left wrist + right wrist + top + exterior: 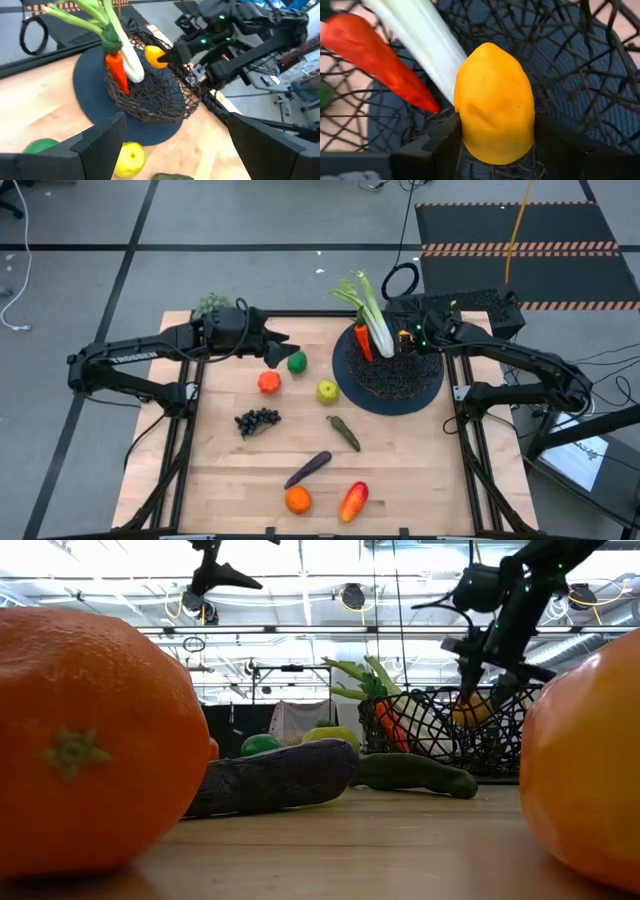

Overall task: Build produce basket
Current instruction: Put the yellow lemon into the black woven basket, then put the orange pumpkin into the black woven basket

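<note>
The basket [415, 385], a black wire-mesh bowl, stands on a dark round mat at the table's far right. A leek [372, 310] and a carrot [363, 342] lean upright against its far-left wall. My right gripper [408, 338] is over the basket's far side, shut on a yellow lemon [495, 100]. My left gripper [275, 348] hangs open above the table's far left, close to the lime [296, 362] and the tomato [268, 382]. Nothing is between its fingers [100, 137]. My right gripper pinches the lemon's two long sides [465, 125] between its two fingers, one finger [442, 142] on each side. The lemon's tip points away from the wrist. The fingers slant down into the basket from the table's right. The lemon [470, 710] hangs inside the rim, beside the leek.
Loose on the wood lie a yellow-green apple [327, 391], dark grapes [257, 420], a green pickle [344, 432], a purple eggplant [308, 469], an orange [298, 500] and a red-yellow pepper [353, 500]. A grey-green bushy clump [210, 304] sits at the far left corner.
</note>
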Controlling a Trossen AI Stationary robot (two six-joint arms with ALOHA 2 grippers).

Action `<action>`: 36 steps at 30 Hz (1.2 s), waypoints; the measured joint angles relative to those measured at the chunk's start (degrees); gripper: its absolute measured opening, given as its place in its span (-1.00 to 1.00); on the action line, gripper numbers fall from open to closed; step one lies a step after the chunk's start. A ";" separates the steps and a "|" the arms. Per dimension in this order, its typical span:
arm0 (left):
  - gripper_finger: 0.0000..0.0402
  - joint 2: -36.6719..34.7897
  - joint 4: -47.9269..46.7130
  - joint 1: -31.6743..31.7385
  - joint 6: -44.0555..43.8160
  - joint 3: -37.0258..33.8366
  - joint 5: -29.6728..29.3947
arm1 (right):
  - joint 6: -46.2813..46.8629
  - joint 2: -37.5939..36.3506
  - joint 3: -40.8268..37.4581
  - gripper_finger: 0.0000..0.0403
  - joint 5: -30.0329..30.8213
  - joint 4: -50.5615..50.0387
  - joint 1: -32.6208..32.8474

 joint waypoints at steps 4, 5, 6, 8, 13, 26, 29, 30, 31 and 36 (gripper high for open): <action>0.73 0.00 0.02 -1.56 -0.04 0.00 -0.05 | -0.04 0.00 -1.82 0.12 -0.01 2.67 -0.64; 0.73 0.00 0.02 -1.88 -0.06 0.00 -0.16 | -0.04 0.00 -2.02 0.13 0.03 2.71 -0.64; 0.73 0.00 0.04 -2.15 -0.09 0.00 -0.20 | -0.02 0.00 -2.10 0.15 0.04 2.65 -0.64; 0.73 0.00 0.09 -2.58 -0.13 0.00 -0.23 | -0.02 0.00 -2.09 0.20 0.04 2.80 -0.62; 0.73 0.00 0.11 -3.14 -0.34 0.00 -0.23 | 1.04 -0.52 -2.09 0.39 -0.21 2.92 -0.62; 0.73 0.00 -1.73 -8.27 -1.43 0.00 -0.28 | 6.79 -11.22 -2.10 0.45 -7.78 11.64 2.81; 0.73 0.00 -4.17 -10.08 -1.25 0.00 -0.28 | 9.11 -14.20 -2.09 0.43 -7.57 13.96 6.83; 0.73 -0.02 -5.18 -10.68 -1.25 0.00 -0.30 | 9.91 -14.98 -2.09 0.42 -7.52 14.49 8.36; 0.73 0.00 -6.13 -11.21 -1.26 0.00 -0.30 | 10.79 -15.64 -2.09 0.42 -7.48 14.90 9.87; 0.73 0.00 -10.16 -13.24 -0.23 0.00 -0.62 | 12.90 -16.59 -2.09 0.42 -5.56 17.16 18.92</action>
